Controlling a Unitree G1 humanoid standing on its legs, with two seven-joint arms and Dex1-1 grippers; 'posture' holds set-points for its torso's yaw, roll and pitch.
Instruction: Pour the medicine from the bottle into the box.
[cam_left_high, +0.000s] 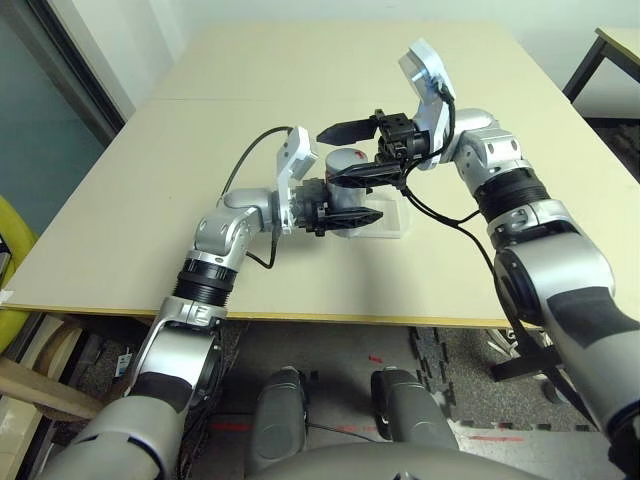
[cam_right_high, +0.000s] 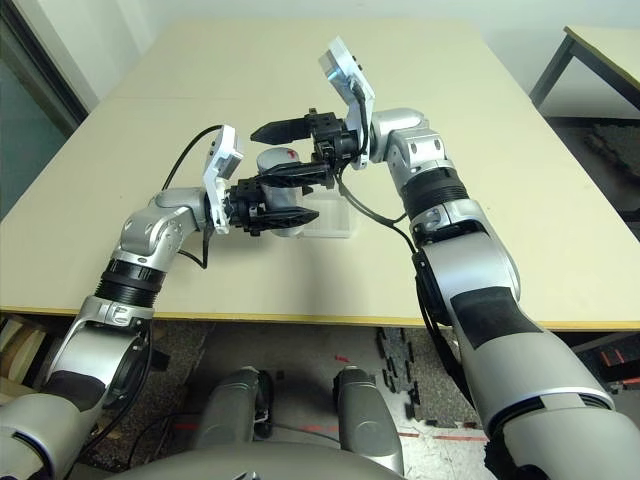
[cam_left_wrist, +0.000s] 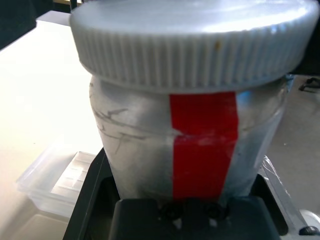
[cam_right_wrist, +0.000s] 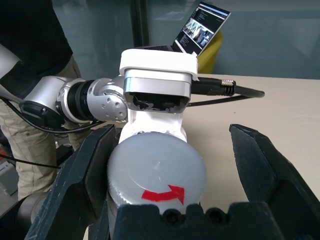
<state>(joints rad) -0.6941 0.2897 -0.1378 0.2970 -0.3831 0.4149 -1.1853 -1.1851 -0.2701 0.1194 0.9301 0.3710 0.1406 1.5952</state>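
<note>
Above table (cam_left_high: 120, 200), bottle (cam_left_high: 343, 163) seemingly between open right fingers (cam_right_wrist: 80, 185).

My left gripper (cam_left_high: 335, 213) holds the bottle (cam_left_high: 345, 165) upright near the middle of the table (cam_left_high: 150, 170), just above the box (cam_left_high: 385, 220), which lies on the table under and to the right of it. My right gripper (cam_left_high: 350, 152) comes in from the right, its fingers spread either side of the cap (cam_right_wrist: 157, 172). A person (cam_right_wrist: 30, 60) stands beyond the table's left edge.
</note>
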